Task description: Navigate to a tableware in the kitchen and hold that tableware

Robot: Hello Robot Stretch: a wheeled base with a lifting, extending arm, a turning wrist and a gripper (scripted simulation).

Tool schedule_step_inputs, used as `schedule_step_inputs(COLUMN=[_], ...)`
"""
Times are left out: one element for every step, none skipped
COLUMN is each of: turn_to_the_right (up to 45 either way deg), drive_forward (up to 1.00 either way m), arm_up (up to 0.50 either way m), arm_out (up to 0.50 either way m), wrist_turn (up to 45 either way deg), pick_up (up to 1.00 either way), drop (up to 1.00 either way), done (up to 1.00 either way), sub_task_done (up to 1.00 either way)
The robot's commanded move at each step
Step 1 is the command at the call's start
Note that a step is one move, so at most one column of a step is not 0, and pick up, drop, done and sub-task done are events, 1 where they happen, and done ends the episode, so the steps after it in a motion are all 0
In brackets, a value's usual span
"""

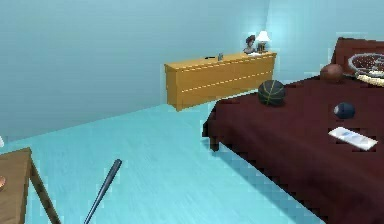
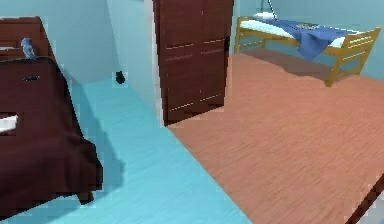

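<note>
A wide bed with a dark maroon cover (image 1: 300,135) stands on the forward view's right. On it lie a dark ball (image 1: 271,92), an orange-brown ball (image 1: 332,72), a small dark blue ball (image 1: 344,110) and a flat white thing (image 1: 352,137). A round pale-rimmed thing (image 1: 368,68) rests on the cover at the far right edge; I cannot tell what it is. The same maroon bed (image 2: 35,120) takes up the arm side view's left.
A yellow wooden dresser (image 1: 220,80) with a lamp (image 1: 262,40) stands at the back wall. A bat (image 1: 103,190) lies on the light blue floor beside a wooden table corner (image 1: 20,180). A dark wooden door (image 2: 195,55) adjoins a wood-floored room holding a wooden bed (image 2: 310,40).
</note>
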Motion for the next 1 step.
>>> schedule_step_inputs(turn_to_the_right=[0.0], drive_forward=[0.15], arm_up=[0.0], arm_out=[0.0], wrist_turn=[0.0], pick_up=[0.0], drop=[0.0], done=[0.0], sub_task_done=[0.0])
